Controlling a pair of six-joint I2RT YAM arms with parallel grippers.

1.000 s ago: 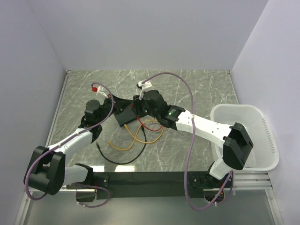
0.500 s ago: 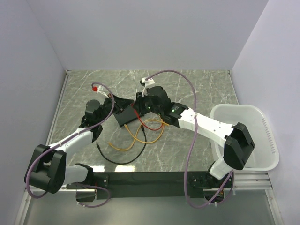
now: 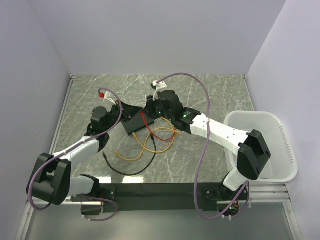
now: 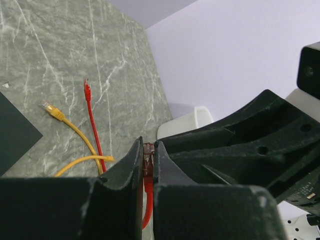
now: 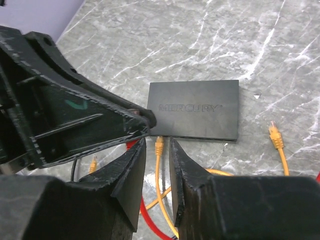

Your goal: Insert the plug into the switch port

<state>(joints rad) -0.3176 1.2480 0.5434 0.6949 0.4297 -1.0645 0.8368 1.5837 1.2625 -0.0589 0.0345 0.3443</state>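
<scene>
The switch [image 3: 133, 124] is a flat black box lying mid-table; the right wrist view shows its top marked MERCURY [image 5: 195, 109]. My left gripper [image 4: 148, 145] is shut on a red plug [image 4: 148, 154], whose red cable hangs below the jaws. In the top view the left gripper [image 3: 141, 113] reaches over the switch's far right end. My right gripper [image 5: 158, 142] is open, its tips right beside the left gripper's tip. A yellow plug [image 5: 159, 146] lies on the table in the gap between its fingers. In the top view the right gripper [image 3: 151, 111] meets the left one.
Yellow cables [image 3: 145, 145] and a black cable [image 3: 125, 170] loop on the marble in front of the switch. The red cable's free end [image 4: 86, 87] and another yellow plug [image 5: 274, 132] lie loose. A white bin [image 3: 260, 145] stands at the right.
My right gripper has moved a little back and right, staying beside the left gripper's tip. A stretch of yellow cable now shows beside the switch. The left arm has hardly moved.
</scene>
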